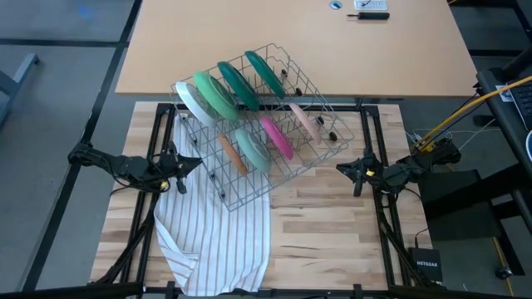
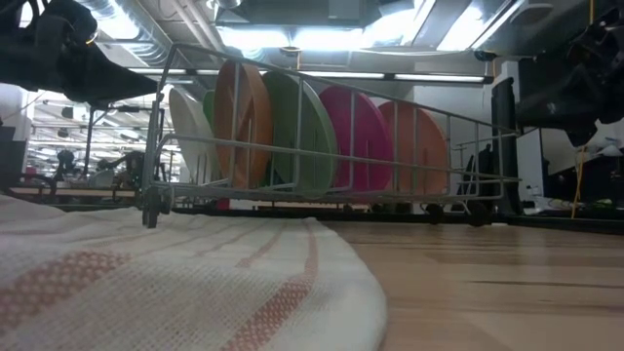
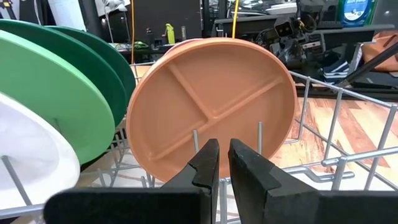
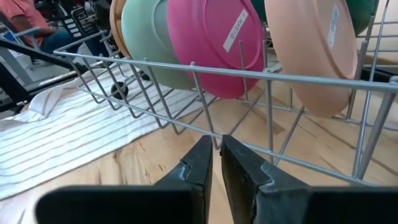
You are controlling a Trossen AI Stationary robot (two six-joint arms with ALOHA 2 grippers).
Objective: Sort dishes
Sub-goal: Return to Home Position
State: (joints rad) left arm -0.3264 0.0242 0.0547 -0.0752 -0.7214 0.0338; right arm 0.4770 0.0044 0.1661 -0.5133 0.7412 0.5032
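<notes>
A pale wood table [image 1: 332,241] seen from above, with a bare tan desk [image 1: 291,41] beyond it at 12 o'clock. A wire rack [image 1: 328,112] sits at the table's back edge, its 7 o'clock corner on a striped cloth [image 1: 216,237], likely there to catch drips. Every dish stands on edge between the wires, which hold them upright and apart. 2 dark green plates [image 1: 266,73], a light green plate [image 1: 214,95] and a white plate fill the back row. The front row runs from 3 toward 7 o'clock: peach plate [image 1: 303,122], magenta plate [image 1: 278,138], second light green plate [image 1: 252,148], brown plate [image 1: 233,155]. No dish lies loose, so sorting looks finished. The left tool [image 1: 193,164] hangs at the rack's 9 o'clock and the right tool [image 1: 341,169] at 3 o'clock. Both are closed, empty and clear of the rack.
</notes>
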